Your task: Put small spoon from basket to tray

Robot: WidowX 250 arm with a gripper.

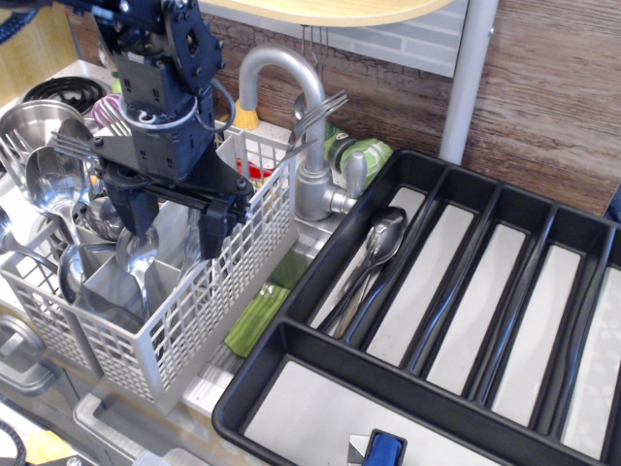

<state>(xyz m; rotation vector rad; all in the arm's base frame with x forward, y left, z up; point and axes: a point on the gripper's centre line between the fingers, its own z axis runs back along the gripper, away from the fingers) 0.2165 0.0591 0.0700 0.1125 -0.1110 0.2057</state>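
The pale grey lattice basket stands at the left. A small steel spoon stands in it, bowl up, with its thin handle running down into a front compartment. My gripper hangs over the basket, open, its black fingers spread wide. The left finger is just above the spoon's bowl; I cannot tell if it touches. The large black tray lies to the right. Two steel spoons lie in its leftmost long compartment.
Big round ladles and forks stick out of the basket. A steel faucet rises behind it. A green cloth lies between basket and tray. A blue object sits at the tray's front.
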